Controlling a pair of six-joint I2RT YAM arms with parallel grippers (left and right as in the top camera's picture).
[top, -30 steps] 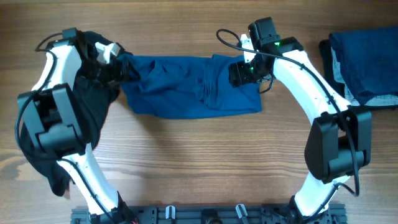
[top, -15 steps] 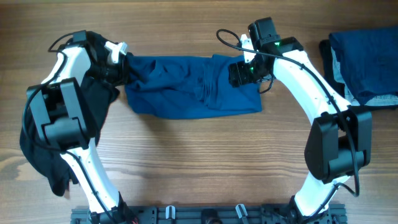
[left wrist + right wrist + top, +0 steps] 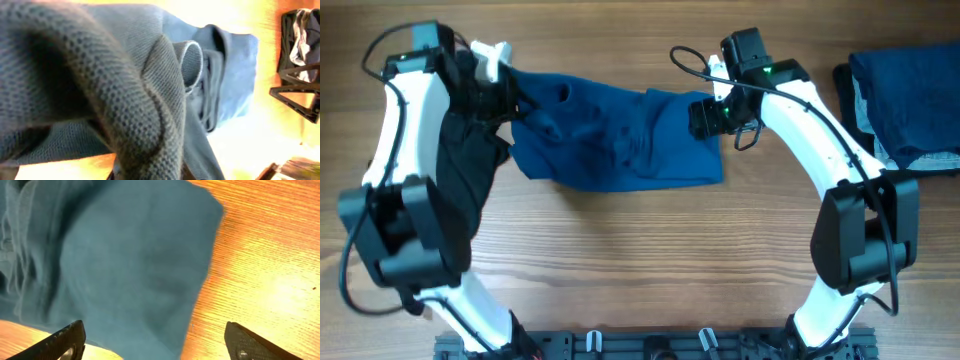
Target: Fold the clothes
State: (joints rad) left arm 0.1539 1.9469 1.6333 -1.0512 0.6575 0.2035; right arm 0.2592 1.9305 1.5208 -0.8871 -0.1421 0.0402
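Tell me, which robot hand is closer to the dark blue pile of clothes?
Right. The right gripper hangs open over the end of the blue shirt facing the pile of clothes; the left gripper is shut on the shirt's far end.

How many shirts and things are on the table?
4 I can tell: blue shirt mid-table, black garment under the left arm, dark blue garment atop a light grey garment far right. More may hide in that stack.

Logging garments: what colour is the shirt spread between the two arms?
Plain medium blue; the shirt shows best in the overhead view.
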